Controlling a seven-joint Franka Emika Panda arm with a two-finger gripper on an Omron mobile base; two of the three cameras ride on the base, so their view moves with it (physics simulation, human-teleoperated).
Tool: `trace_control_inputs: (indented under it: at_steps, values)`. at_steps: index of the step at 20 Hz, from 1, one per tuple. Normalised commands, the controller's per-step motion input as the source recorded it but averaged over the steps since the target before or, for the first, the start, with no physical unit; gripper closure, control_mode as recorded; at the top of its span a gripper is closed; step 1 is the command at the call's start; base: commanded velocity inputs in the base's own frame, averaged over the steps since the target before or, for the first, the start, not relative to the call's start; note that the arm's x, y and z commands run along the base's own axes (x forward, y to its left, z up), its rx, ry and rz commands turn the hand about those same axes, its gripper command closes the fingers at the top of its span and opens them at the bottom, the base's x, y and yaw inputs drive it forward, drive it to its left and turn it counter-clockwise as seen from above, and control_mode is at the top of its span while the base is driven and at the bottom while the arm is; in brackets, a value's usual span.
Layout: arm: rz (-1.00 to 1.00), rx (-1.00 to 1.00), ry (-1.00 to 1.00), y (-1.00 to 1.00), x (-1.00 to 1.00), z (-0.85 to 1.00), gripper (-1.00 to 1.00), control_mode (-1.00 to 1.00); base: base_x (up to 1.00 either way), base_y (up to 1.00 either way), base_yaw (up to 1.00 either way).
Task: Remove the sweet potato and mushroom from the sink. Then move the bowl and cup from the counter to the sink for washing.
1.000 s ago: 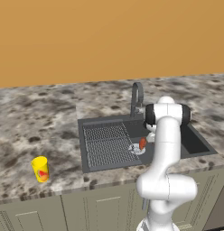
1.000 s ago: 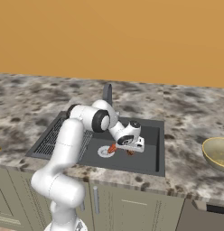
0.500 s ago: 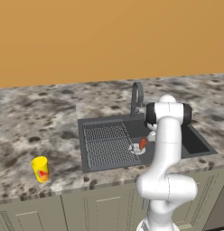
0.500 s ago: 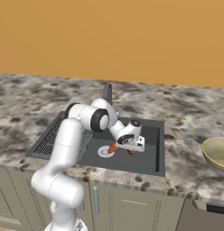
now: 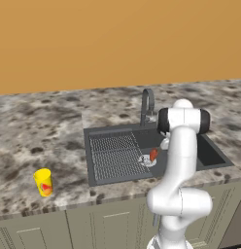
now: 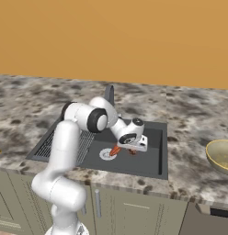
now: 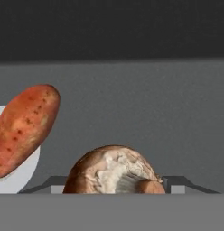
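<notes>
My gripper (image 6: 133, 149) is down in the dark grey sink (image 6: 148, 161), jaws shut on the brown speckled mushroom (image 7: 114, 170), whose sides fill the gap between my fingertips (image 7: 179, 183). Just left of it the orange-red sweet potato (image 7: 23, 128) lies tilted across the round silver drain (image 6: 106, 154); it also shows beside the arm as the sweet potato (image 5: 153, 154). The yellow cup (image 5: 43, 182) stands on the counter far left of the sink (image 5: 210, 155). To the right, the tan-gold bowl (image 6: 221, 155) sits on the counter near the picture's edge.
A ribbed drainer grid (image 5: 115, 155) fills the sink's left half. The grey arched faucet (image 5: 147, 104) rises behind the basin. Speckled stone counter (image 6: 189, 119) surrounds the sink, with cabinet fronts below and an orange wall behind.
</notes>
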Motion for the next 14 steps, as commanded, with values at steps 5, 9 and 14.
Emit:
trace_control_inputs:
  at_steps: [5, 9, 14]
  values:
    - [0.0, 0.0, 0.0, 0.0, -0.16, 0.35, 1.0, -1.0, 0.0, 0.0, 0.0]
    - [0.0, 0.0, 0.0, -0.05, -0.19, 0.36, 1.0, -1.0, 0.0, 0.0, 0.0]
    - [0.0, 0.0, -0.02, -0.08, -0.19, 0.34, 1.0, -1.0, 0.0, 0.0, 0.0]
